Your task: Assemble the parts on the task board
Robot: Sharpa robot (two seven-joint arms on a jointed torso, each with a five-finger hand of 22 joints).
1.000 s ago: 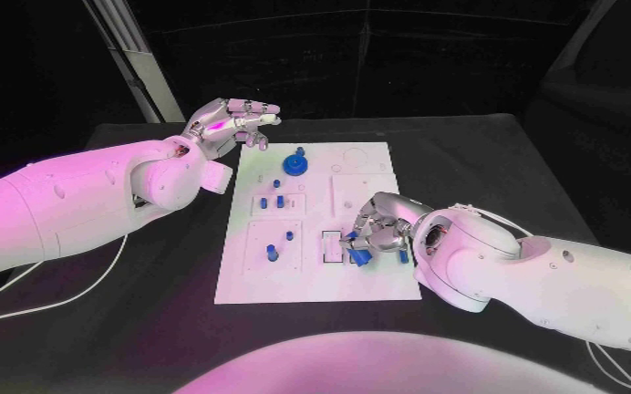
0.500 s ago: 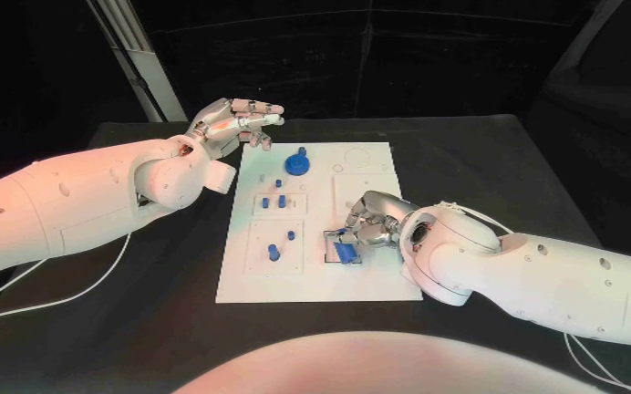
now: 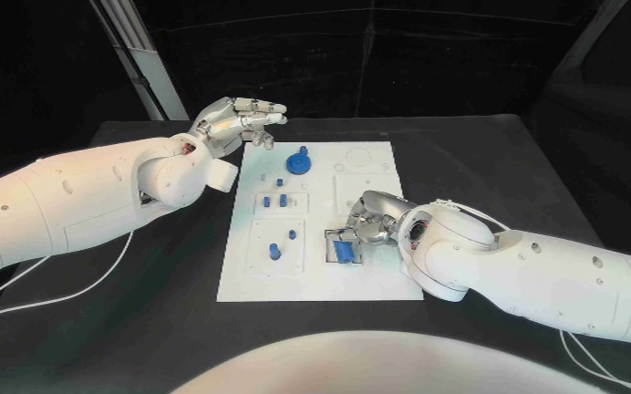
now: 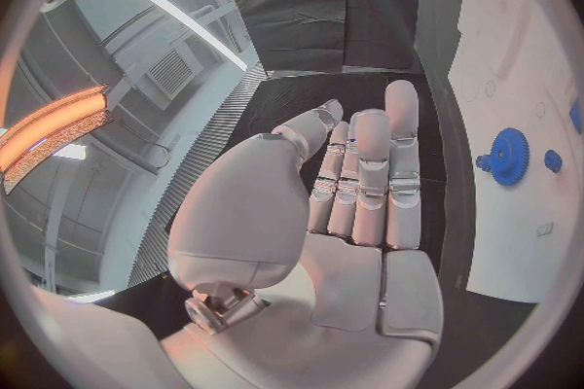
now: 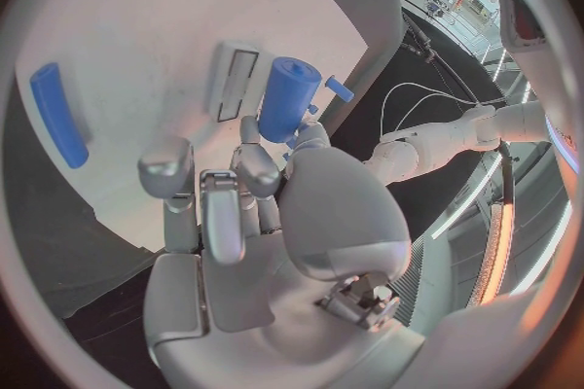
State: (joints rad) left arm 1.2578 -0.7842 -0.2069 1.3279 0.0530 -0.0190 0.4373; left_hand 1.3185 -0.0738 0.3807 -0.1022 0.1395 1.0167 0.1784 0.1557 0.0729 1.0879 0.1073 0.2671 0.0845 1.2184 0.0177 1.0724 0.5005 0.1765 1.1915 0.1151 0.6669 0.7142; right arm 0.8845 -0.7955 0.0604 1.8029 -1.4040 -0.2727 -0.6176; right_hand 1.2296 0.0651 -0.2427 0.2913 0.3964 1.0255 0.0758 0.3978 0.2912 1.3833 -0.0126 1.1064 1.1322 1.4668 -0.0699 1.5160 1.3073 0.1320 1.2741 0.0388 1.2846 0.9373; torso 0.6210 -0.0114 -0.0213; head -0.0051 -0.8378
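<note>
Now we take the board [image 3: 315, 271] as landmark. Nearest, over its near right part, our right hand [image 3: 366, 225] pinches a blue cylinder [image 5: 287, 97] above a slot [image 5: 234, 80], seemingly mid-insertion; next it must go down straight. Farther, a blue gear [image 3: 297, 164] stands near the far edge. Beyond the far left corner, our left hand [image 3: 234, 124] hovers, fingers spread, empty.

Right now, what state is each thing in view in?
left robot hand: raised beyond the board's far left corner, fingers apart, holding nothing.
right robot hand: grips the blue cylinder.
blue cylinder: held over the rectangular slot.
rectangular slot: looks unfilled.
blue gear: on the task board, knob up.
</note>
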